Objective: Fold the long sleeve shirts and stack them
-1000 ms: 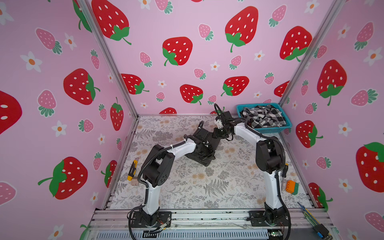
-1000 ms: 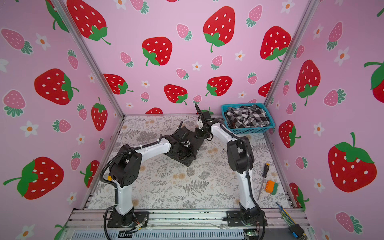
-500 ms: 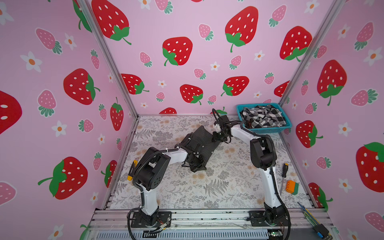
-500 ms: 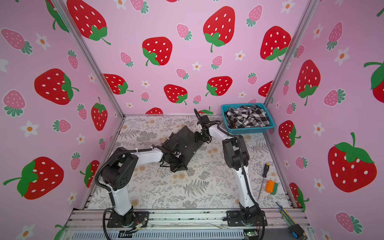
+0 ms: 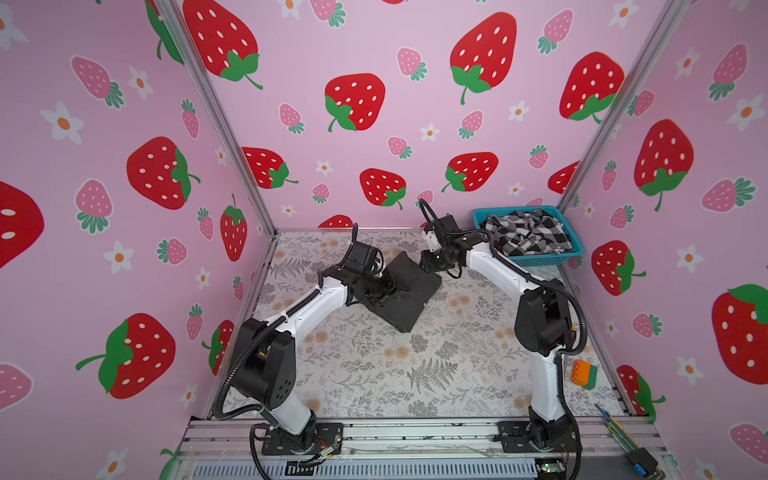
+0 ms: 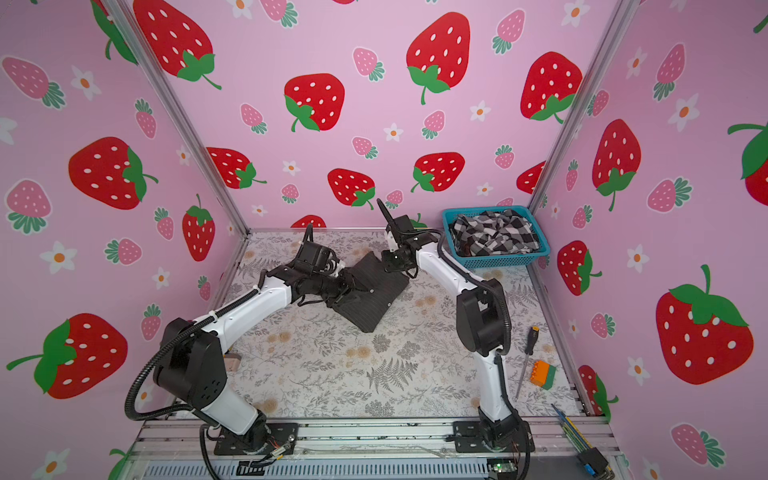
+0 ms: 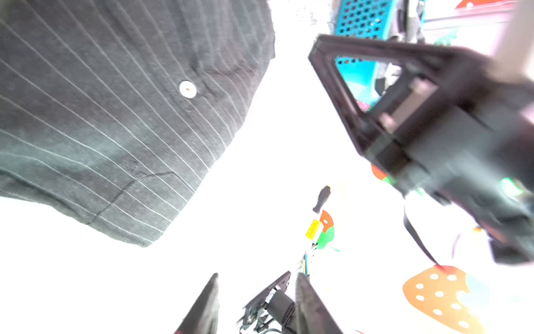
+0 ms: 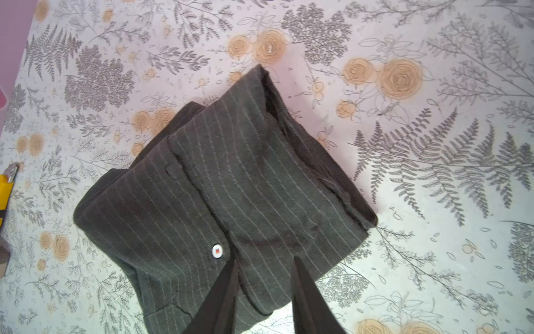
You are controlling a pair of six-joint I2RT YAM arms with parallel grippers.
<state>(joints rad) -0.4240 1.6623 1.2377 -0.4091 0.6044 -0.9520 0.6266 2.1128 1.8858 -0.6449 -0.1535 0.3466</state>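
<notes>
Both top views: bright, even, diffuse light, faint shadows; wide-angle stretching splays the corner posts (image 5: 220, 124) at 11 and 1 o'clock. Left wrist view: table (image 7: 260, 173) overexposed to white, right arm (image 7: 462, 144) motion-blurred. Right wrist view: pinstriped shirt (image 8: 231, 188) sharp, evenly lit.

Robot lab booth, staged set: I sit inside pink strawberry-print walls (image 5: 415, 45), floral table cover (image 5: 415, 374) underneath, my arm bases (image 5: 540, 436) mounted on an aluminium rail (image 5: 415, 433), screwdriver (image 6: 524, 365) and toy bricks (image 6: 542, 374) lying at the edge.
</notes>
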